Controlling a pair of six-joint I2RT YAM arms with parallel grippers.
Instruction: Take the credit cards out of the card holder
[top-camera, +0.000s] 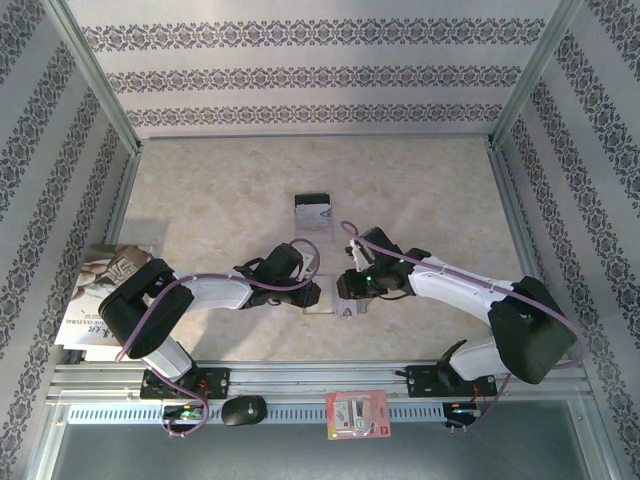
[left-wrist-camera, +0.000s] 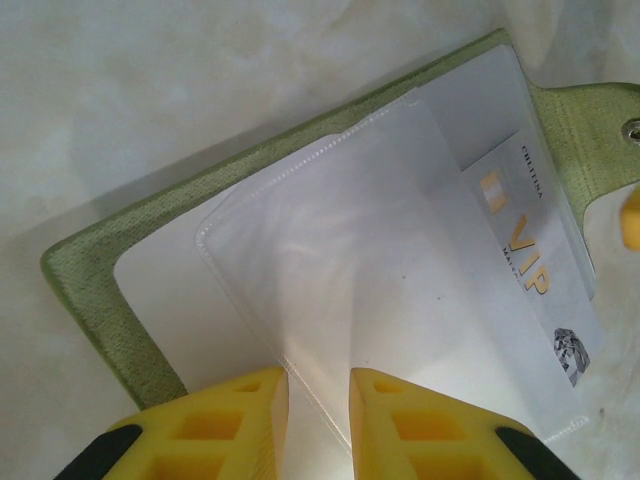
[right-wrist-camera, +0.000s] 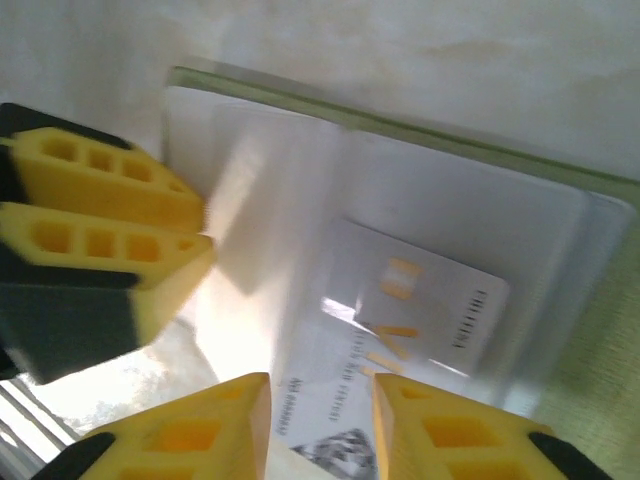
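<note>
The olive-green card holder (left-wrist-camera: 80, 280) lies open on the table between both grippers (top-camera: 325, 303), its clear inner pockets facing up. A silver card with gold "VIP" lettering (left-wrist-camera: 525, 260) sticks partway out of a pocket. My left gripper (left-wrist-camera: 319, 385) is partly open at the edge of a clear pocket sleeve, which tents up toward the fingers. My right gripper (right-wrist-camera: 320, 395) is open, and the protruding end of the VIP card (right-wrist-camera: 420, 320) lies between its fingers. The left fingers (right-wrist-camera: 110, 215) show slightly apart at the holder (right-wrist-camera: 600, 370). Another silver-and-black card (top-camera: 313, 213) lies farther back.
A booklet (top-camera: 105, 290) lies at the table's left edge beside the left arm. A red-and-white packet (top-camera: 357, 414) and a black oval object (top-camera: 243, 410) sit on the front rail. Patterned walls enclose the table on three sides.
</note>
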